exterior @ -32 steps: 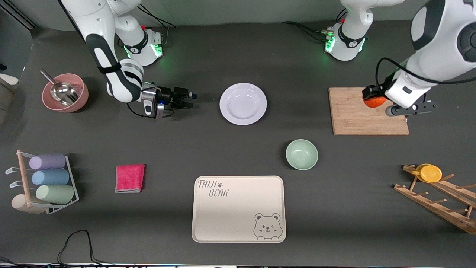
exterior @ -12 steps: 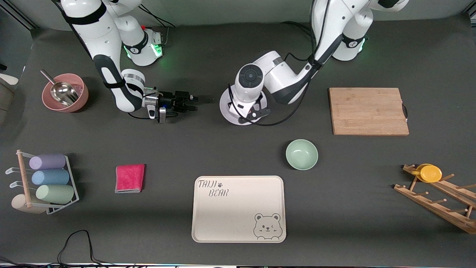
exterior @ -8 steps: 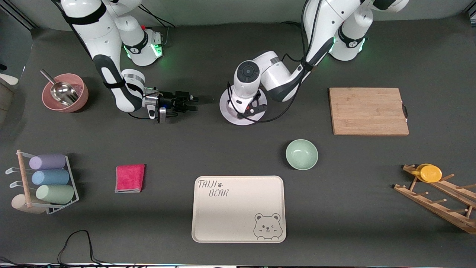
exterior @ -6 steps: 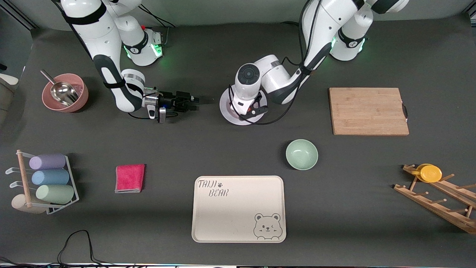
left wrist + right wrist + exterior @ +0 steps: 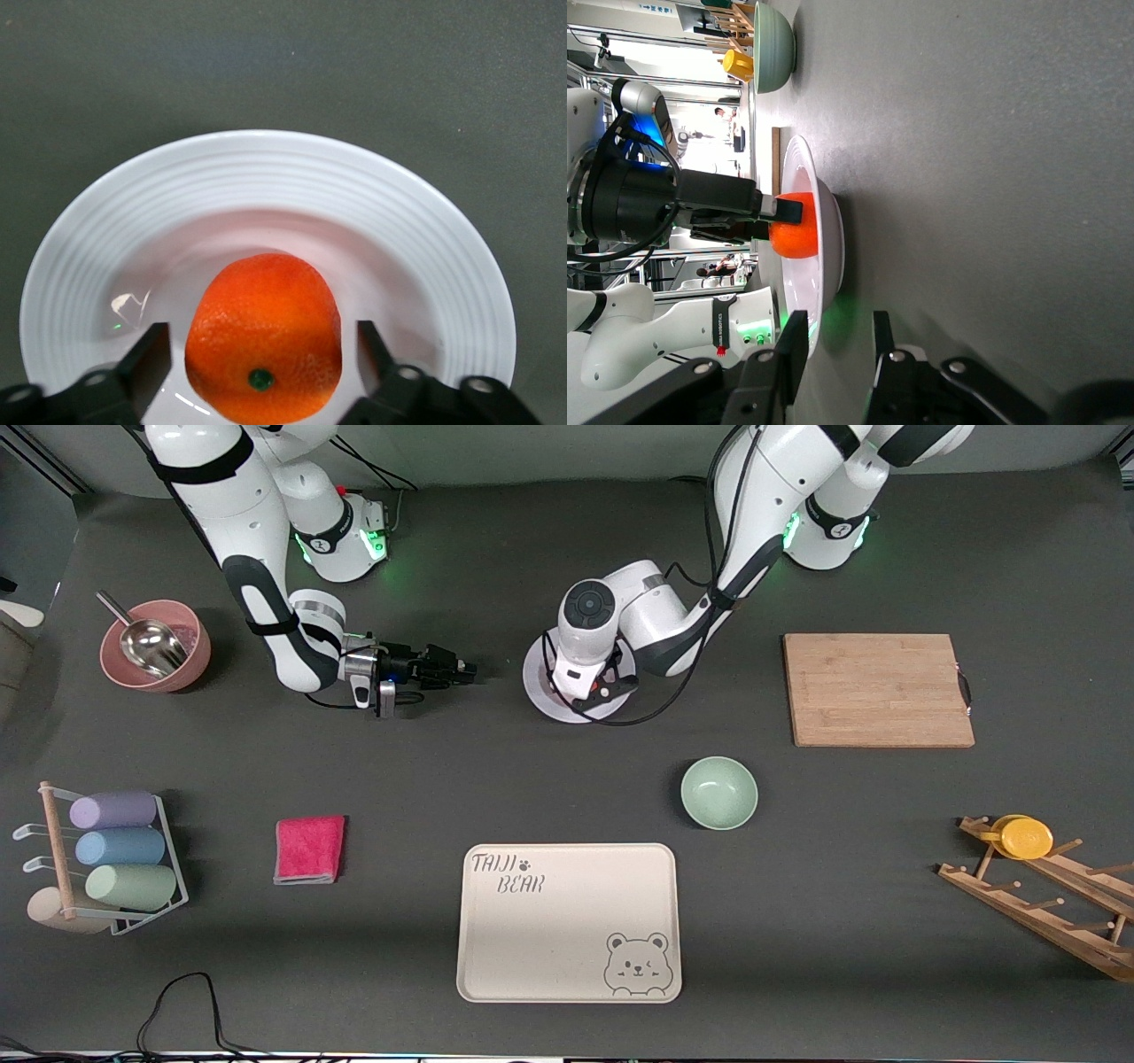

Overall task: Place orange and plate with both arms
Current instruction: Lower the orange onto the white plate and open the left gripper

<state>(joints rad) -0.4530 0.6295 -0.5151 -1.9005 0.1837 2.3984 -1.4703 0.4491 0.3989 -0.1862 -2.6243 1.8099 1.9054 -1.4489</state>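
Note:
The orange (image 5: 263, 345) rests in the middle of the pale plate (image 5: 266, 168). My left gripper (image 5: 261, 341) is over the plate, its open fingers (image 5: 149, 363) on either side of the orange with a small gap each way. In the front view the left hand (image 5: 592, 689) covers the orange; only the plate's rim (image 5: 536, 677) shows. My right gripper (image 5: 465, 669) is low over the table, beside the plate toward the right arm's end, open and empty. The right wrist view shows the right gripper (image 5: 837, 317) just short of the plate's rim (image 5: 806, 177), with the orange (image 5: 793, 237) on the plate.
A wooden cutting board (image 5: 877, 689) lies toward the left arm's end. A green bowl (image 5: 718, 793) and the cream bear tray (image 5: 569, 921) lie nearer the camera. A pink cloth (image 5: 309, 849), a pink bowl with a scoop (image 5: 155, 646), a cup rack (image 5: 106, 859) and a yellow cup (image 5: 1028, 837) on a wooden rack stand around.
My left arm carried the orange from over the cutting board to the plate and lowered it there. My right gripper edged closer to the plate's rim.

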